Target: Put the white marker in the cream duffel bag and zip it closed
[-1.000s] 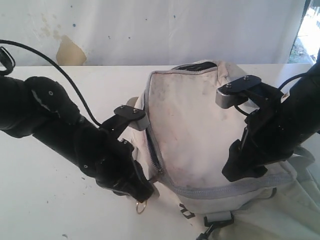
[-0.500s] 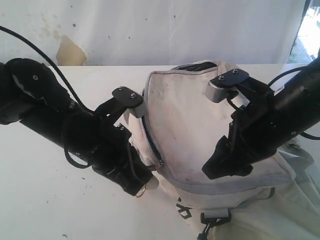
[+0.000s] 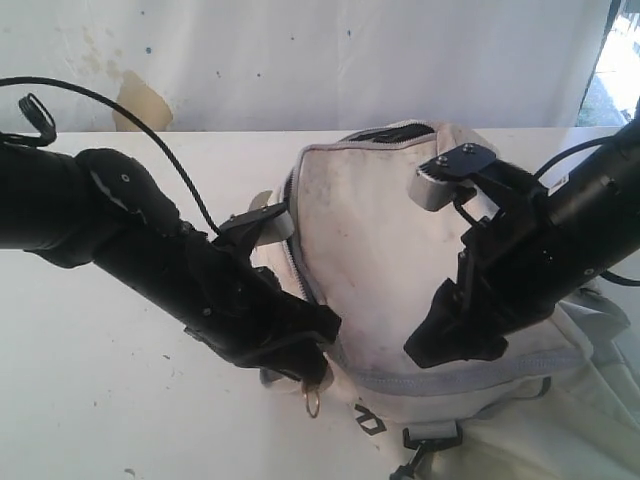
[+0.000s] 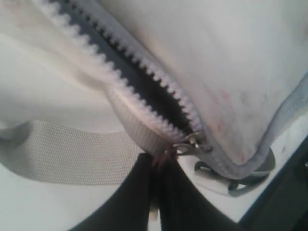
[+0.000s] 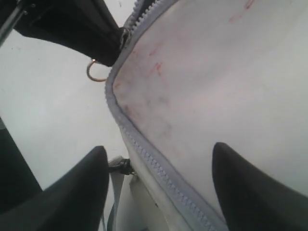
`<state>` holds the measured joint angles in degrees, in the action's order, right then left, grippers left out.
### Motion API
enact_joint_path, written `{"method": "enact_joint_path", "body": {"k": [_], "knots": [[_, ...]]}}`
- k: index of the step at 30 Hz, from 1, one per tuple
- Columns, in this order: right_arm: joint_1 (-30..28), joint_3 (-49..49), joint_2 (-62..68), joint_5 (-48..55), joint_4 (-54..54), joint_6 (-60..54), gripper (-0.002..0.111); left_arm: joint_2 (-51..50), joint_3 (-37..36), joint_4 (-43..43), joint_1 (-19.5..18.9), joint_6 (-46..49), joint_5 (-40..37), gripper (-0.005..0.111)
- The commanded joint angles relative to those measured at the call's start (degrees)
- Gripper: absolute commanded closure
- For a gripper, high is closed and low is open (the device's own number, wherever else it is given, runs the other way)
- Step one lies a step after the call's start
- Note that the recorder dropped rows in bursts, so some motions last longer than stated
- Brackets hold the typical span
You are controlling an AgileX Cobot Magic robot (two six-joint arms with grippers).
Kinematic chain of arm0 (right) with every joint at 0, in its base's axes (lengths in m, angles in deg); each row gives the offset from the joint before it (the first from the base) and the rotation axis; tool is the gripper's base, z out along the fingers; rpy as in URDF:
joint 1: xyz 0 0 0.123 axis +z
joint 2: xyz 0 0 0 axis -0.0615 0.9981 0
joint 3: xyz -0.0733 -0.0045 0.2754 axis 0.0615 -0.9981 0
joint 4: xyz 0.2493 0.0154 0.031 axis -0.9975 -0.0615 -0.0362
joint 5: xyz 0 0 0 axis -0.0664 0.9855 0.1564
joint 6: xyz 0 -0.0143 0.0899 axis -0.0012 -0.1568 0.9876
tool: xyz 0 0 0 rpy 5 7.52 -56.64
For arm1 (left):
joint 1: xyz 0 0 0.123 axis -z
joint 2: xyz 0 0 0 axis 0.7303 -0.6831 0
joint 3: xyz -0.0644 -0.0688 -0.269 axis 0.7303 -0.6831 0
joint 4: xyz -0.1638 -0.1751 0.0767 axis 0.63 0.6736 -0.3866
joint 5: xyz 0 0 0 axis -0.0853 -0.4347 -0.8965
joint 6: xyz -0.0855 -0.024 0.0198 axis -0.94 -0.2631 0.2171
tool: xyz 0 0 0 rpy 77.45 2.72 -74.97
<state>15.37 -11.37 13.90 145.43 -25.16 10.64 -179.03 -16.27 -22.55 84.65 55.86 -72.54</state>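
Note:
The cream duffel bag point(image 3: 380, 230) lies on the white table, stained reddish-brown on its top panel. Its light grey zipper point(image 4: 139, 82) gapes open along the left side. My left gripper point(image 3: 308, 358) is at the bag's near left corner, shut on the zipper pull beside the slider point(image 4: 191, 143). My right gripper point(image 3: 455, 345) hangs open over the bag's near edge. Its two fingers point(image 5: 250, 192) straddle the closed front stretch of zipper point(image 5: 159, 173) without touching it. The white marker is out of view.
A small metal ring point(image 3: 313, 403) dangles below the left gripper. A grey webbing strap point(image 4: 62, 149) and a grey buckle point(image 4: 231, 178) lie by the corner. Black clips point(image 3: 432, 437) sit at the bag's near side. A white sheet point(image 3: 300, 60) backs the table point(image 3: 100, 400).
My left gripper has barely moved and is still at the bag's near left corner, beside the slider. The right gripper shifted left earlier and has held still since.

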Motion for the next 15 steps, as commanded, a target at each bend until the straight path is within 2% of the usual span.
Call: {"method": "enact_joint_path", "body": {"k": [1, 6, 10, 12, 15], "knots": [[0.0, -0.3, -0.4, 1.1, 0.2, 0.5, 0.050, 0.0, 2.3, 0.1, 0.1, 0.6, -7.6, 0.107], [0.0, -0.4, -0.4, 2.3, 0.2, 0.5, 0.050, 0.0, 5.9, -13.4, 0.1, -0.3, -12.5, 0.107], [0.0, -0.4, -0.4, 2.3, 0.1, 0.5, 0.050, 0.0, 7.9, -20.3, 0.1, -0.5, -12.8, 0.107], [0.0, -0.4, -0.4, 2.3, 0.1, 0.5, 0.050, 0.0, 7.9, -20.2, 0.1, -0.5, -12.2, 0.107], [0.0, -0.4, -0.4, 1.7, 0.1, -0.2, 0.050, 0.0, 7.9, -14.4, 0.1, 0.4, -11.0, 0.107]]}}
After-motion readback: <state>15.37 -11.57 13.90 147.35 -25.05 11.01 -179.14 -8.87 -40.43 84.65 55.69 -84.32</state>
